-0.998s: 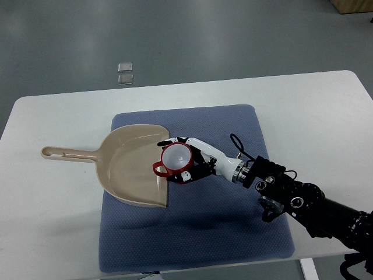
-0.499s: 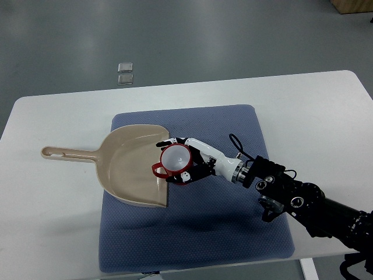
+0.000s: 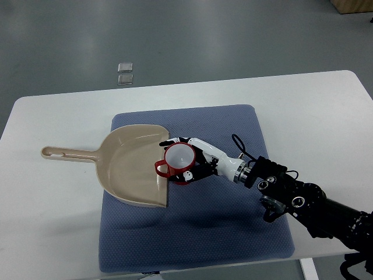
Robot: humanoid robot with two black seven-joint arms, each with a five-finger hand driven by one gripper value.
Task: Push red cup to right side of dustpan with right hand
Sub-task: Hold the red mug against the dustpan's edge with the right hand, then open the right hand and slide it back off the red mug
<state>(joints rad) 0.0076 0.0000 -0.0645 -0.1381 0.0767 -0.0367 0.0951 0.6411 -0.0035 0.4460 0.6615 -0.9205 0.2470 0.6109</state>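
Observation:
A red cup with a white inside stands upright at the open right edge of the beige dustpan, its handle pointing left over the pan. My right hand reaches in from the lower right and its fingers curl around the far and near sides of the cup, touching it. The dustpan lies on a blue mat, with its long handle pointing left onto the white table. The left arm is out of sight.
The white table extends around the mat on all sides. Bare mat lies to the right of the dustpan and in front of it. Two small clear squares lie on the grey floor beyond the table's far edge.
The cup and my right hand have shifted slightly to the right, away from the dustpan's open edge. The dustpan has stayed in place.

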